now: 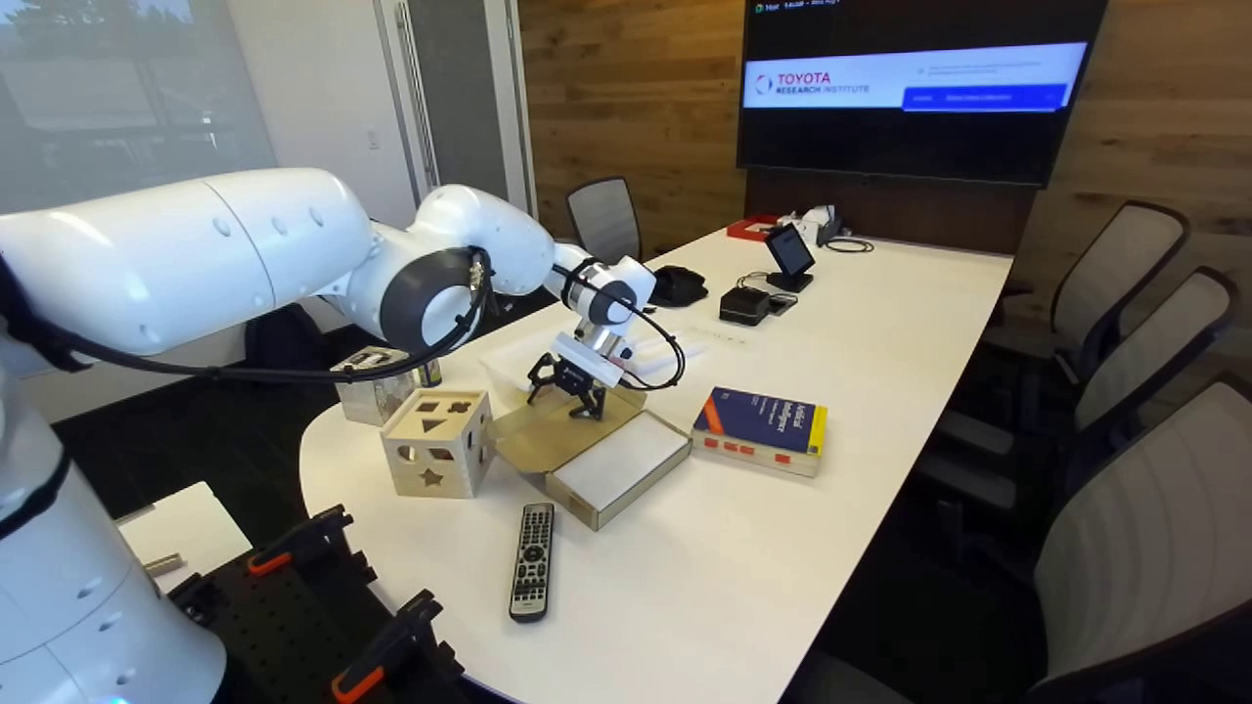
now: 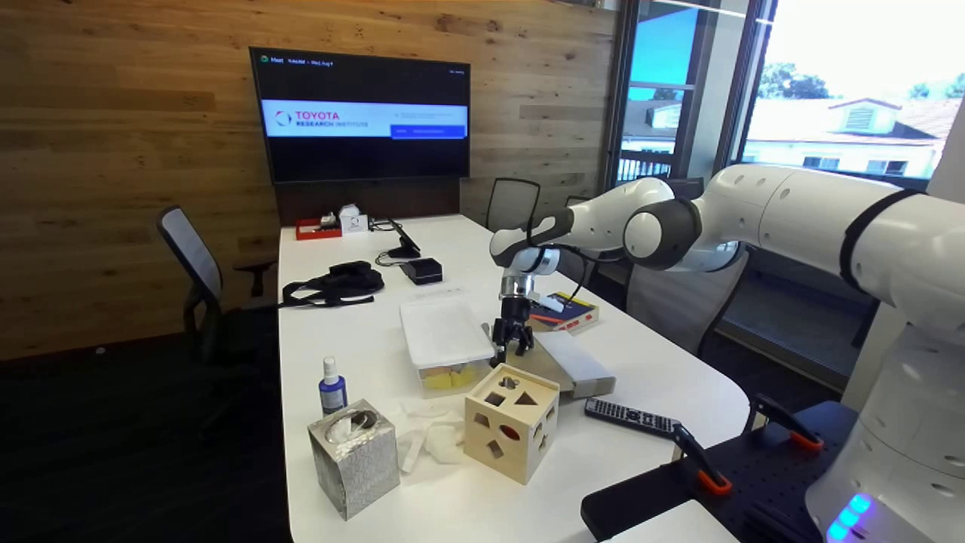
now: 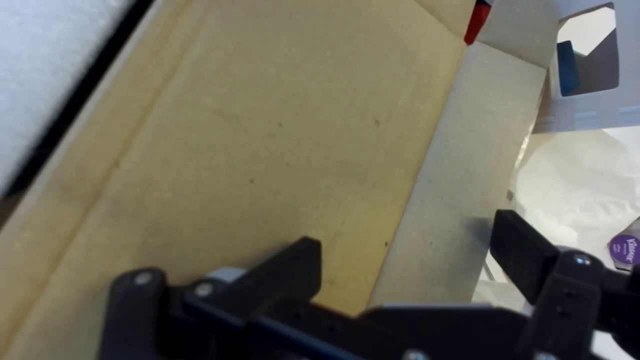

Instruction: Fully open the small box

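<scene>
The small box (image 1: pixel 644 483) was set between the wooden cube (image 1: pixel 426 443) and the book (image 1: pixel 755 418), its lid (image 1: pixel 553 437) laid open beneath the gripper (image 3: pixel 411 257), whose fingers (image 3: pixel 300 266) were parted, clamping nothing. The box was judged light and creasable, best pinched gently at the lid's outer flap (image 3: pixel 455 170).

White table (image 1: pixel 704 567) carrying small box (image 1: pixel 611 467), wooden cube (image 1: pixel 436 448), remote (image 1: pixel 533 557), book (image 1: pixel 761 430), plastic tub (image 2: pixel 445 339), tissue box (image 2: pixel 356 461), spray bottle (image 2: pixel 332 391)
</scene>
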`<state>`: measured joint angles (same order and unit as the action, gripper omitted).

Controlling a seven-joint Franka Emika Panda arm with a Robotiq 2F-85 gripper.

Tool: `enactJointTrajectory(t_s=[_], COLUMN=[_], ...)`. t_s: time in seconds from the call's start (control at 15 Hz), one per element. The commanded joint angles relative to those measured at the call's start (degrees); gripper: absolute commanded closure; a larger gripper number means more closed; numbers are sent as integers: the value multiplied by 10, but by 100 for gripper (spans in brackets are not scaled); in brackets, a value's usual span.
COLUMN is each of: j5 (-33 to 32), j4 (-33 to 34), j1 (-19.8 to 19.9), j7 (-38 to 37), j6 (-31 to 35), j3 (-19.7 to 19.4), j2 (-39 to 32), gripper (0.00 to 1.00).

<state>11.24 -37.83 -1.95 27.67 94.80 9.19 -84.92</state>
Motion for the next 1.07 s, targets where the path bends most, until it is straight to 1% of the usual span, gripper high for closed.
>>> enactJointTrajectory(t_s=[0.0, 0.2, 0.47, 0.67, 0.8, 1.0], j5=[-1, 1, 2, 3, 4, 8], j4=[-13, -33, -56, -79, -107, -167], j1=[6, 15, 25, 33, 41, 59], j7=[-13, -17, -25, -46, -64, -97], j6=[-19, -34, -21, -17, -11, 3], j3=[-4, -5, -6, -7, -9, -12], j2=[28, 67, 120, 161, 195, 255], gripper=[0, 0, 0, 0, 0, 0])
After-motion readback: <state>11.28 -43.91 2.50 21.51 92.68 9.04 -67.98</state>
